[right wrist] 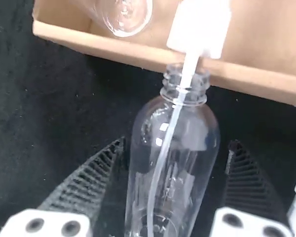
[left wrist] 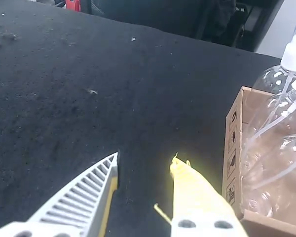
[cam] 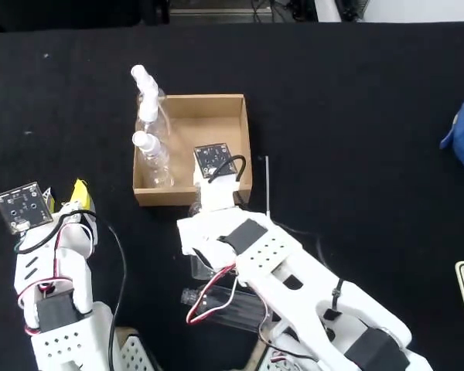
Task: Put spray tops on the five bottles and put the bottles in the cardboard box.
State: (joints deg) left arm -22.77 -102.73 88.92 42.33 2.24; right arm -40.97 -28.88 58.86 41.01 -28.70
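Flanking 1 clear bottle (right wrist: 187, 123) at the front wall of the cardboard box (cam: 162, 195), the right gripper (right wrist: 177, 144) had its jaws wide, and the spray top (right wrist: 198, 24) sat raised above the neck. The left gripper (left wrist: 145, 157) hung with jaws also apart beside the box, in which 3 capped bottles (cam: 153, 158) stood.

There is one cardboard box (cam: 216, 104). Three bottles stand in it, the rear bottle (cam: 149, 108), the middle bottle and the front bottle (cam: 155, 158), each with one white top. A fourth bottle (right wrist: 172, 148) is outside the box, with one spray top (right wrist: 200, 24) above its neck. At least one more clear bottle (cam: 243, 313) lies apart. The arms are two, the left arm (cam: 58, 309) and the right arm (cam: 294, 278).
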